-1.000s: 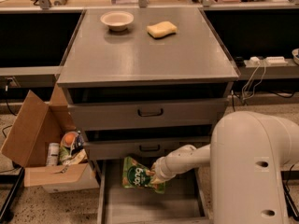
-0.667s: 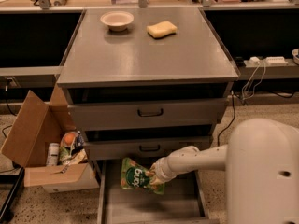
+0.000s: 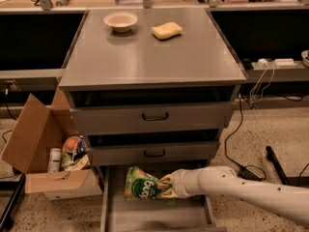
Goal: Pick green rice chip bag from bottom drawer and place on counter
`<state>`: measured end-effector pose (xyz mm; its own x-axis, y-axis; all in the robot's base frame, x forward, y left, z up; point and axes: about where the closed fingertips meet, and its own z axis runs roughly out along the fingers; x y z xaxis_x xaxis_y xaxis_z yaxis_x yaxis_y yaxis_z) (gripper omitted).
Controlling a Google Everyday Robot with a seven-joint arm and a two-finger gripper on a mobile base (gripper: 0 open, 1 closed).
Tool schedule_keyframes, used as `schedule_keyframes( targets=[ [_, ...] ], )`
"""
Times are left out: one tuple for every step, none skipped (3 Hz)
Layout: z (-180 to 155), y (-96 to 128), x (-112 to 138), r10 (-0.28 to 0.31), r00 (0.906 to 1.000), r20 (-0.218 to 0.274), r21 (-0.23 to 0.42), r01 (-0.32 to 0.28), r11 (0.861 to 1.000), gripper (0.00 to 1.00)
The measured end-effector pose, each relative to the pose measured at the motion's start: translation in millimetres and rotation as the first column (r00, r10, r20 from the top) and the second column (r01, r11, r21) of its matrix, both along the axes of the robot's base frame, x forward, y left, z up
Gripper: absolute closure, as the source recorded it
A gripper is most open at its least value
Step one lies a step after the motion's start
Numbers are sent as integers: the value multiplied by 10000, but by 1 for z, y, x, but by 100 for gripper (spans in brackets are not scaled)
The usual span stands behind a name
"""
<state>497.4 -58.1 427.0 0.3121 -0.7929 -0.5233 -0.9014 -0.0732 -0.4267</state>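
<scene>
The green rice chip bag is light green with a dark round logo. It hangs just above the open bottom drawer, near its back. My gripper reaches in from the right on a white arm and is shut on the bag's right end. The counter is the gray cabinet top above, with a bowl and a sponge at its far end.
A white bowl and a yellow sponge sit at the counter's back. Two shut drawer fronts with black handles lie above the open drawer. An open cardboard box of packets stands at left. Cables trail on the floor at right.
The arm has drawn back to the right so less of its bulk fills the view. The bag stays in the gripper at about the same place over the drawer.
</scene>
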Motion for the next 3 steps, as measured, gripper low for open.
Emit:
schedule_keyframes(
  targets=[
    [-1,3,0,35,10000,-47,-12,-35,10000,100],
    [8,-3,1,-154,9999,14,452,153,9989,100],
    [81,-28,15,-406,9962,771,1291,304,9912,100]
  ],
)
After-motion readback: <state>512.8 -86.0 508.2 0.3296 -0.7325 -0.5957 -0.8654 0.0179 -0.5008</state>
